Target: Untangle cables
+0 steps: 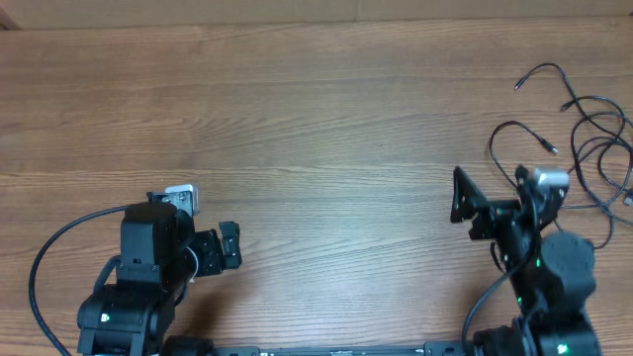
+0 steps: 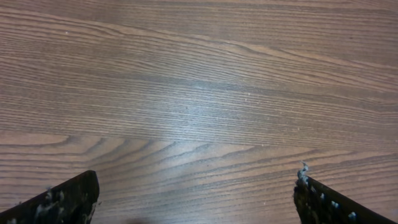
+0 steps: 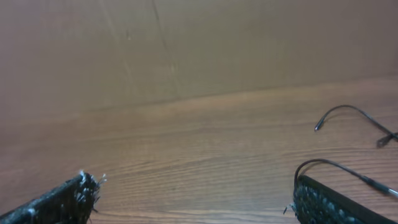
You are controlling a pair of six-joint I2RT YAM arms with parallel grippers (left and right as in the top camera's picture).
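Observation:
Several thin black cables lie loosely tangled at the table's far right edge, with small plugs at their loose ends. One cable end curls out to the upper left. My right gripper stands open just left of the tangle, with nothing between its fingers. In the right wrist view two cable ends lie ahead on the right, one loop arching right beside the right finger. My left gripper is open at the near left, far from the cables, over bare wood.
The wooden table stretches between the two arms. A brown cardboard wall rises along the far edge. The cables run past the right border of the overhead view.

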